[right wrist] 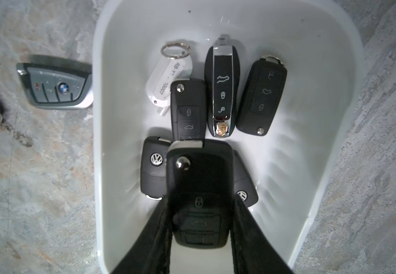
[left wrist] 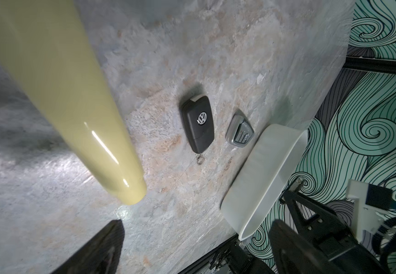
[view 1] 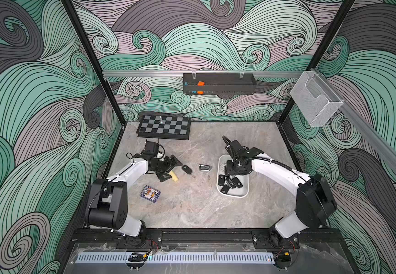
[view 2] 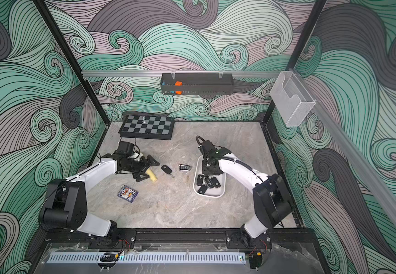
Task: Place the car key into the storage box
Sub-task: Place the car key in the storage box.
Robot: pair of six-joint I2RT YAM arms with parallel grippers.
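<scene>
In both top views the right pincer hung over the storage box, which sat toward the worktop's right edge. The left pincer was spread wide open toward the left edge.

Left wrist: a black fob and a silver fob lay loose beside the box.

Right wrist: the pincer was clamped on the car key, held within the box's walls above other fobs. Best bet, probably: dip a little, then open gently so the key wouldn't bounce out.
</scene>
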